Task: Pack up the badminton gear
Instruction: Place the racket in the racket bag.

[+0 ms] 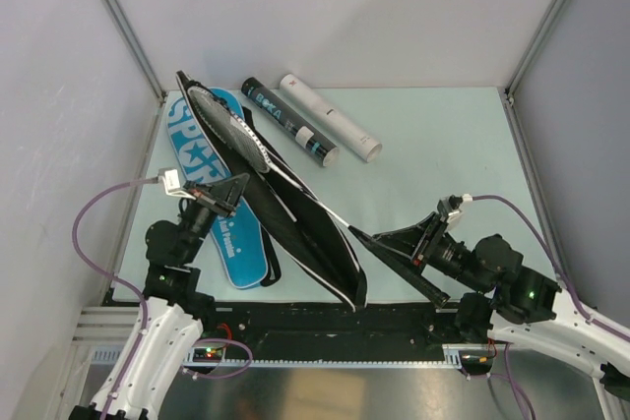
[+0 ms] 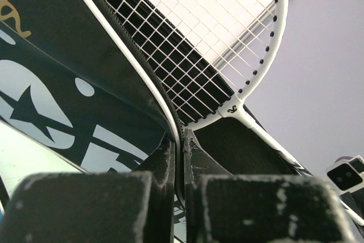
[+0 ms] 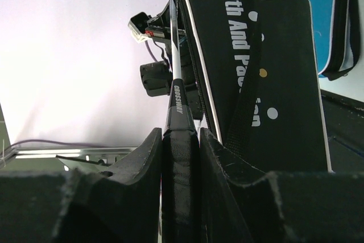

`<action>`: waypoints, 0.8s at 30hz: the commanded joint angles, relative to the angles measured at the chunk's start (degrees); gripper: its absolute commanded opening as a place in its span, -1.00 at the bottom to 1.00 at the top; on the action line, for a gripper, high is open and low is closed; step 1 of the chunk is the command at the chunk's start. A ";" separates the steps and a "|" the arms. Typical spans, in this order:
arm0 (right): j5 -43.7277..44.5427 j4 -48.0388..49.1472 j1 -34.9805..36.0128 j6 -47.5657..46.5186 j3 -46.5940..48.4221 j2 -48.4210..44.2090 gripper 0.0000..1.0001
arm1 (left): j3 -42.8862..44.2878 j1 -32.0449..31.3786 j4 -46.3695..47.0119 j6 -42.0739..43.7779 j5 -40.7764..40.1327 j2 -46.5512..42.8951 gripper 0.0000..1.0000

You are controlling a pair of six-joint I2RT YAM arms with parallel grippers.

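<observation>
A white-framed racket [image 1: 236,130] lies head-first in the mouth of the black racket bag [image 1: 300,228], its thin shaft running down to the right. My right gripper [image 1: 389,243] is shut on the racket's black handle [image 3: 181,157]. My left gripper [image 1: 234,187] is shut on the white-piped edge of the black bag [image 2: 57,55], holding that edge up. In the left wrist view the strung racket head [image 2: 227,27] shows above the bag's rim. A blue SPORT bag [image 1: 202,169] lies flat under the black one. A black tube [image 1: 290,122] and a white tube [image 1: 330,117] lie side by side behind.
Grey walls close in the pale green table [image 1: 443,145] on the left, back and right. The black base rail [image 1: 325,322] runs along the near edge between the two arm bases. The blue bag [image 3: 318,15] shows beyond the black bag [image 3: 273,55] in the right wrist view.
</observation>
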 commanded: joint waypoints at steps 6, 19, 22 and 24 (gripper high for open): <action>5.05 -10.49 -0.69 -2.83 5.25 2.25 -1.00 | 0.36 0.17 7.60 6.75 -3.78 1.04 -1.00; 5.97 -13.83 -1.66 -3.40 8.62 4.61 -1.00 | -5.96 -3.23 8.03 5.36 -11.68 1.59 -1.00; 5.63 -13.11 -1.25 -3.09 8.42 6.66 -1.00 | -8.12 -3.64 9.97 3.80 -11.93 0.42 -1.00; 6.60 -11.80 -0.29 -2.74 7.94 8.23 -1.00 | -9.04 -3.75 10.88 3.04 -11.57 -0.06 -1.00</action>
